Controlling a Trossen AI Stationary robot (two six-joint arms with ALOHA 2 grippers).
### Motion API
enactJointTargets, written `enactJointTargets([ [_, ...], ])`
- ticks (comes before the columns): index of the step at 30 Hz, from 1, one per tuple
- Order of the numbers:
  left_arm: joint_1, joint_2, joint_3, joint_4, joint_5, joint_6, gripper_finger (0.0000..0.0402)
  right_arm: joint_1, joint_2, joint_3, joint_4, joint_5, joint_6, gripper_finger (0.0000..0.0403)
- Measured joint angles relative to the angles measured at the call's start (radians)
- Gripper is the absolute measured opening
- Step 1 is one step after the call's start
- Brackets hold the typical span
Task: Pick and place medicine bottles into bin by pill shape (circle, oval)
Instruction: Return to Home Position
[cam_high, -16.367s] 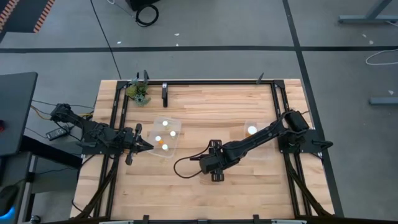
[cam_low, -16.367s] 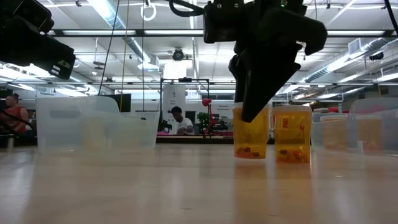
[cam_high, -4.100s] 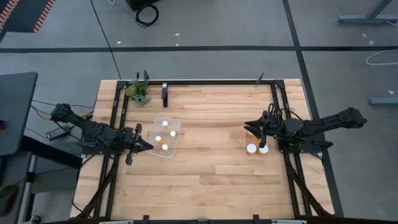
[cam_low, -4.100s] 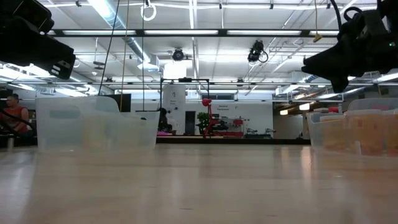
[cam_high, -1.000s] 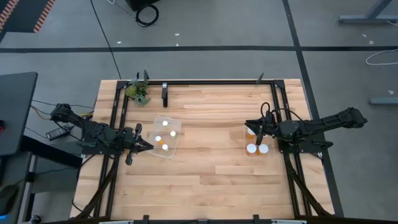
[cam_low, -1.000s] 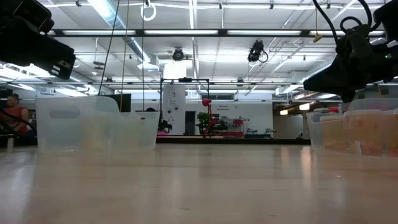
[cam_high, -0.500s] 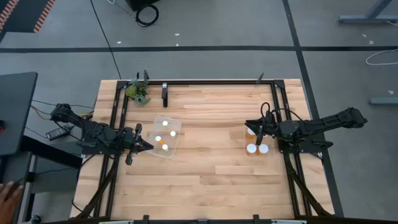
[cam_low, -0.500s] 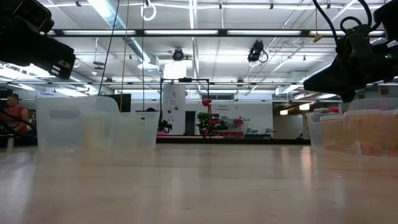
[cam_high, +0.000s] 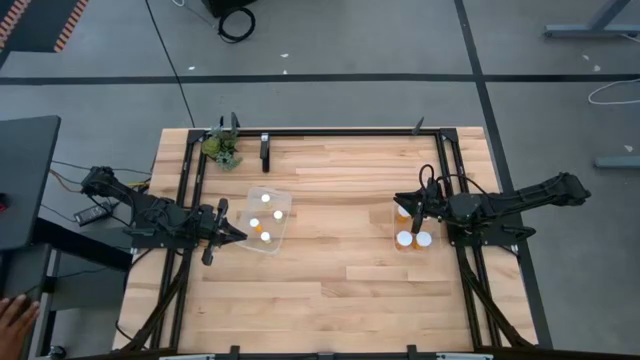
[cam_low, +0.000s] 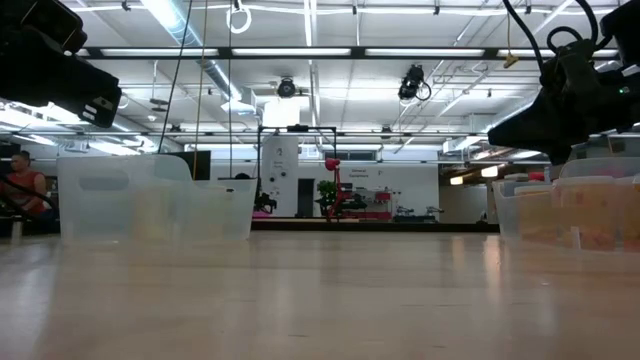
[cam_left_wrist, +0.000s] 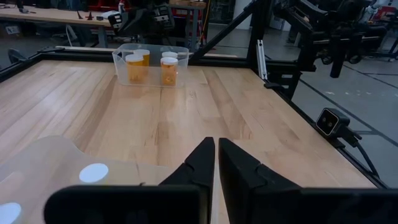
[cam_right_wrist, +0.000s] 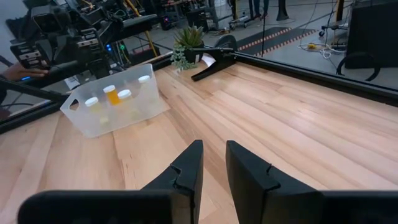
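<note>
Homing step, apparently: medicine bottles (cam_high: 403, 238) binned mid-left and mid-right.
Left jaws together, right jaws slightly apart; next, likely parking.

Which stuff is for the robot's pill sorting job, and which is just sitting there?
For the job: medicine bottles, left bin, right bin, left gripper, right gripper.
Just lying about: green plant, black bar.

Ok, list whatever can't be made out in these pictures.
Pill shapes: high view shows the medicine bottles only as caps, too small.
Right bin contents: high view, the right gripper overhangs part of it.
Left bin contents: low view, its cloudy wall blurs them.
Right bin's far end: low view, cut off by the picture's edge.
</note>
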Motion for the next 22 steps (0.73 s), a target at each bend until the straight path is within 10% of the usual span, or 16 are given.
enactJointTargets([
  [22, 0.000, 0.000, 0.000, 0.000, 0.000, 0.000, 0.0030, 0.000, 0.000, 0.000, 0.000, 0.000, 0.000, 0.0076],
])
